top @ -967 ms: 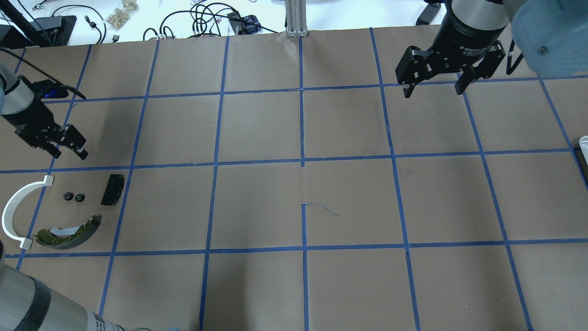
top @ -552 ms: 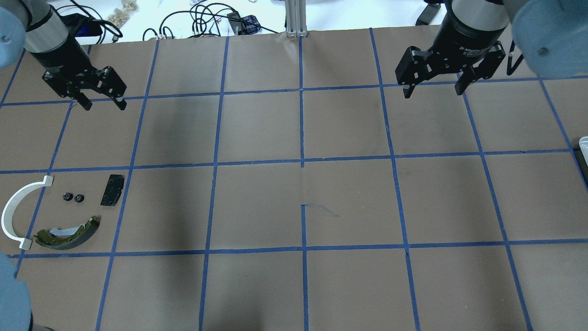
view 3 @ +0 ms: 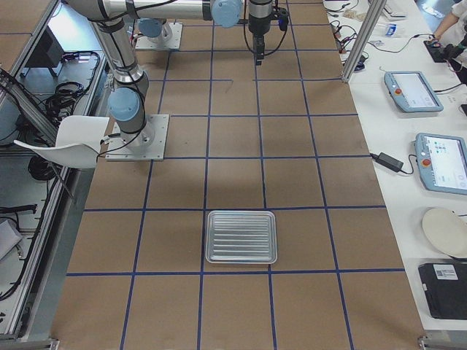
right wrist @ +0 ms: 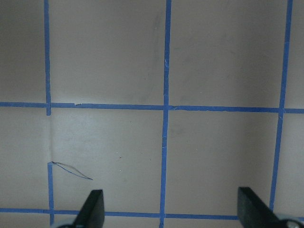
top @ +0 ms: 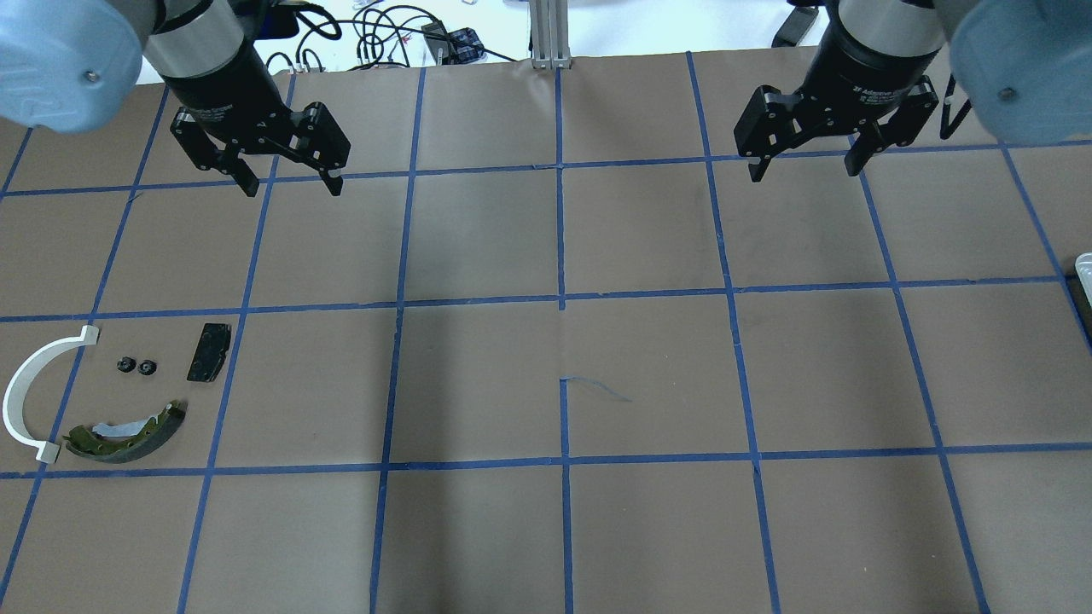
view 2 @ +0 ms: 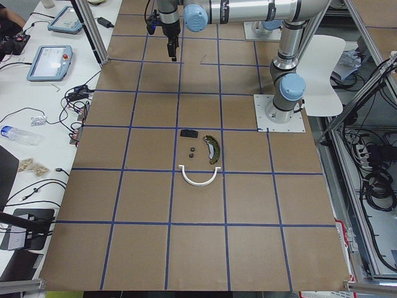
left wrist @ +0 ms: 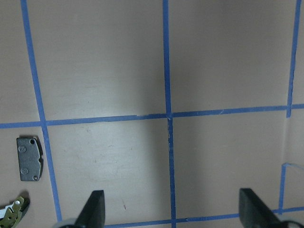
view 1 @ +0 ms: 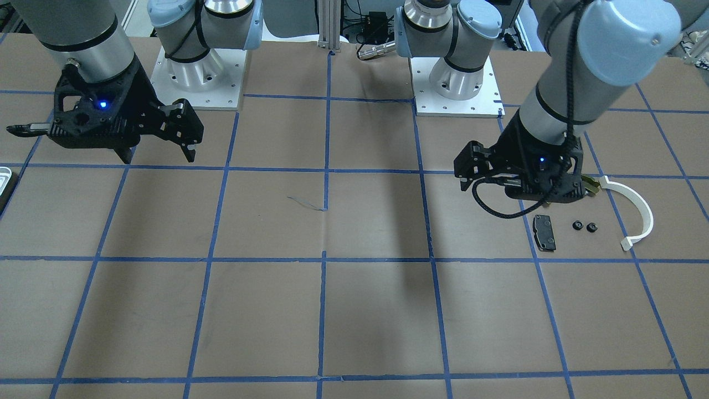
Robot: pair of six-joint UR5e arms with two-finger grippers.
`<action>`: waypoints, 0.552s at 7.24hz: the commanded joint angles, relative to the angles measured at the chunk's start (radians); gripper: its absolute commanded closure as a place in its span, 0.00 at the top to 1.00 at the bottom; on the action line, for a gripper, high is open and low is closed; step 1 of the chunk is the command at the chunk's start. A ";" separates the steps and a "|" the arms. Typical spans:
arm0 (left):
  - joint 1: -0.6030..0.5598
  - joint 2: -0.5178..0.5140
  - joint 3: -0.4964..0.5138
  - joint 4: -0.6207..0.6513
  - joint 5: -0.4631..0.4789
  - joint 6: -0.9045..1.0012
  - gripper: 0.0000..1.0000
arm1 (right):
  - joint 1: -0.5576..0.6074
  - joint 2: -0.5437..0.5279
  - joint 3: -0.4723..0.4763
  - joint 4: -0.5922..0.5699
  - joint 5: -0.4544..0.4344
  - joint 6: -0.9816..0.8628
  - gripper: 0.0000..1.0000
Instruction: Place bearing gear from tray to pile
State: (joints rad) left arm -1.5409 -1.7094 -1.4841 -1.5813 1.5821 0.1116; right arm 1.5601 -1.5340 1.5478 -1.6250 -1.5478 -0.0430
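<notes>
One camera is looking down from behind the robot (view 1: 454, 72); another is facing it from across the table (view 1: 354, 321). Two are looking along it from either end. Wrist cameras are pointing down, closer; the left is sharing the black pad (left wrist: 29, 158) with the overhead one.

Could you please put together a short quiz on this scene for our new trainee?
1. True or false: the tray holds no parts.
2. How many small black gears lie between the white arc and the black pad? A one, B two, C four.
3. Fill in: the left gripper and the right gripper are both ____, holding nothing.
Key: 1 true; 2 B; 3 open.
</notes>
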 commanded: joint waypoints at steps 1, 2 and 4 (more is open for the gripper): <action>-0.024 0.077 -0.076 0.000 0.023 0.002 1.00 | 0.000 0.000 0.000 0.001 0.002 0.000 1.00; -0.024 0.103 -0.115 0.006 0.021 0.002 1.00 | 0.000 0.000 0.000 -0.001 0.000 0.000 1.00; -0.022 0.132 -0.131 0.012 0.019 0.002 1.00 | 0.000 0.000 0.000 0.001 0.000 0.000 1.00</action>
State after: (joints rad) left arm -1.5639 -1.5963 -1.6032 -1.5734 1.6022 0.1134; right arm 1.5601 -1.5340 1.5478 -1.6256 -1.5476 -0.0430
